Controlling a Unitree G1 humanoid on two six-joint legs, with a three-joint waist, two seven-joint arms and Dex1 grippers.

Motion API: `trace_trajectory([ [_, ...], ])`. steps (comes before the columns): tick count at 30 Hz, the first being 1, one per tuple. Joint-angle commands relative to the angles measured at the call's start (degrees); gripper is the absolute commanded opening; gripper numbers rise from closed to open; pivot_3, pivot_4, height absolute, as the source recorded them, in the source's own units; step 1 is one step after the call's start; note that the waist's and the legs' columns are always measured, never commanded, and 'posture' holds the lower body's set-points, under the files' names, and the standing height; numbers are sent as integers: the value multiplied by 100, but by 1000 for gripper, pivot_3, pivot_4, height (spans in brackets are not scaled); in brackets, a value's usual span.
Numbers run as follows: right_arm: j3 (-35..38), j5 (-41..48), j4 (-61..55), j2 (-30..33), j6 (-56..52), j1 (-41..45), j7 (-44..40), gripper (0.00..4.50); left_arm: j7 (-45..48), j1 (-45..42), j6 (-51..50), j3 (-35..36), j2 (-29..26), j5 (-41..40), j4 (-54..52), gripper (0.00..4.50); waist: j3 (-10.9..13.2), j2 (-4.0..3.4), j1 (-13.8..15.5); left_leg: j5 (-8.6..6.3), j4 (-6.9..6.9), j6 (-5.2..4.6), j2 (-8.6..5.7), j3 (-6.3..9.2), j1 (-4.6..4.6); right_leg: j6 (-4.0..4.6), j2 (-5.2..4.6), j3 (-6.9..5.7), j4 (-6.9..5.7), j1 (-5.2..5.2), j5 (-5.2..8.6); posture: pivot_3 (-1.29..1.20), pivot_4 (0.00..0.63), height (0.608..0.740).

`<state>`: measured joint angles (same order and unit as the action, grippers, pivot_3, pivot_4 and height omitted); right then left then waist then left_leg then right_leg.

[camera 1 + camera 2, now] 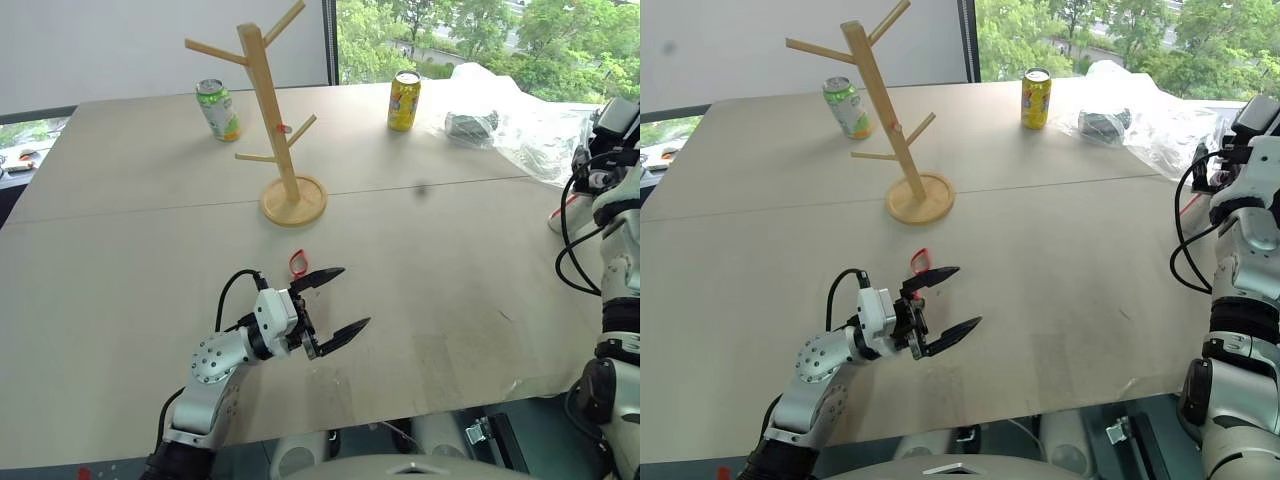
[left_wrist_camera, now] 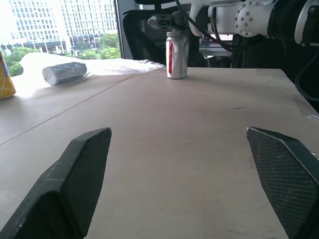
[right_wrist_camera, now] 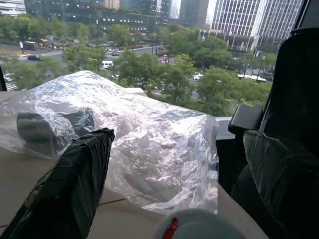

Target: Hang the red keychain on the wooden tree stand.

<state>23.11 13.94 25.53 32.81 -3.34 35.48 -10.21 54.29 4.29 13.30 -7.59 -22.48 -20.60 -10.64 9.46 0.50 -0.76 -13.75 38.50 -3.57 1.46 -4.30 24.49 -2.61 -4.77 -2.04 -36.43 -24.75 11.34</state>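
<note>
The red keychain (image 1: 298,263) lies flat on the table as a small red loop, a short way in front of the wooden tree stand (image 1: 268,110). The stand is upright on its round base, with a tiny red bit on its post. My left gripper (image 1: 352,297) hovers low over the table, open and empty; the base of its farther finger appears right beside the loop, and I cannot tell whether they touch. My right gripper (image 3: 179,137) is open at the table's far right, raised above the top of a red-and-white can (image 3: 199,225), holding nothing.
A green can (image 1: 217,109) stands behind the stand to the left and a yellow can (image 1: 404,100) to the right. A crumpled clear plastic bag (image 1: 520,120) with a dark roll (image 1: 470,126) lies at the back right. The red-and-white can (image 2: 176,56) stands near the right edge.
</note>
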Motion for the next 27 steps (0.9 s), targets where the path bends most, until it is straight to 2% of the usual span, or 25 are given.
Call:
trace_trajectory([
  [1,-33,-8,-484,149,-26,158,-58,4452,24,-48,14,-40,28,-105,-123,4500,0,0,0,0,0,0,0,0,-1,0,0,0,0,0,0,0,150,740],
  [4,-140,450,-867,54,-316,102,-693,4452,-176,-63,-51,37,104,-44,-126,4500,0,0,1,0,0,0,0,0,-1,0,0,0,0,0,0,0,150,740],
  [6,-582,1041,-1645,18,-644,-351,-1928,4452,-854,-1,-467,231,295,-28,-384,4500,0,0,-3,0,0,0,2,0,0,-3,0,0,0,0,-2,0,150,740],
  [9,-1113,1950,-2874,171,-1339,-1112,-3403,4452,-2406,181,-1663,600,638,219,-1125,4500,-1,2,5,-1,-3,-1,10,12,1,-7,3,-7,1,3,-4,0,150,740],
  [15,-1783,1916,-3582,593,-1310,-2014,-4795,4452,-4441,245,-4497,961,921,185,-2833,4500,1,7,70,-1,13,-2,2,22,6,-27,-9,-21,1,11,7,0,150,740],
  [18,-1991,1939,-3696,674,-1263,-2287,-5308,4452,-4933,123,-5579,1061,922,64,-3474,4500,2,11,73,-1,19,-2,1,23,6,-12,-7,-21,1,11,20,0,150,740],
  [22,-2233,1618,-3348,657,-786,-2452,-5822,4452,-5368,-101,-6842,1133,908,94,-3810,4500,2,11,89,-1,19,-1,1,27,3,-10,1,-21,-2,12,20,0,150,740],
  [27,-2329,1383,-2932,463,-374,-2358,-5959,4452,-5647,-190,-7754,1142,992,167,-4008,4500,2,13,104,-1,20,0,-4,26,1,-10,7,-18,-2,13,21,0,150,740],
])
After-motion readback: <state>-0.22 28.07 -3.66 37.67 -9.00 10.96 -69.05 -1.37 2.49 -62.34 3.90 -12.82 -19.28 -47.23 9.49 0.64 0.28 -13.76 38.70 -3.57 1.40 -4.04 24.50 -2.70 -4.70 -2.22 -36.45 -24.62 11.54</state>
